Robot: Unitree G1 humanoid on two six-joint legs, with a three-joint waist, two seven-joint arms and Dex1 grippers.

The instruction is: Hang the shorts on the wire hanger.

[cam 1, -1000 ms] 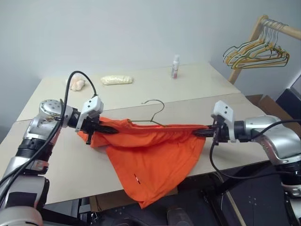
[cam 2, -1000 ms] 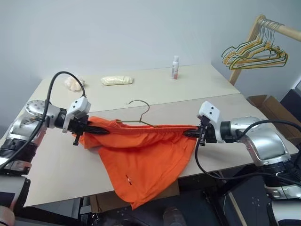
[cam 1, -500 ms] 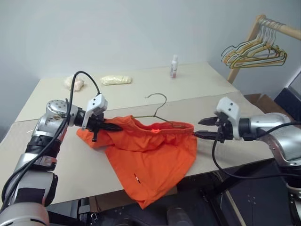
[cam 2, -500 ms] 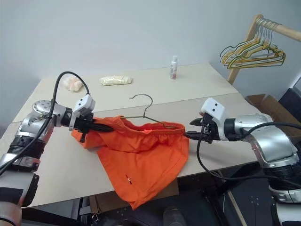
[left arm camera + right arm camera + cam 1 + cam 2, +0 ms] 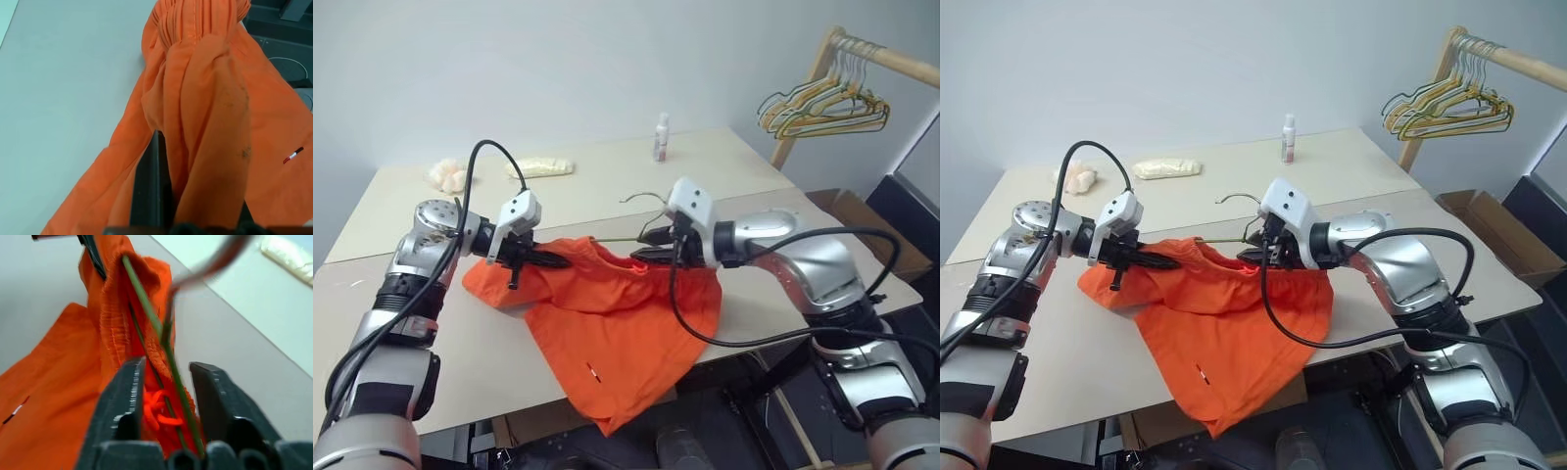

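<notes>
Tabletop (image 5: pixel 783 176): shorts (image 5: pixel 617 323) slacker, perhaps released

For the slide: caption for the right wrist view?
Right tool open around the wire hanger and the orange shorts waistband.

Silver arms, black cables, white-capped wrists

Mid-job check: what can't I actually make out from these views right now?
- Wire hanger: its lower bar is buried in the shorts in the head views.
- Left gripper: its fingertips are wrapped in orange cloth in the left wrist view.
- Right gripper: open around waistband and wire; contact unclear.
- Hanger hook: blurred in the right wrist view.
</notes>
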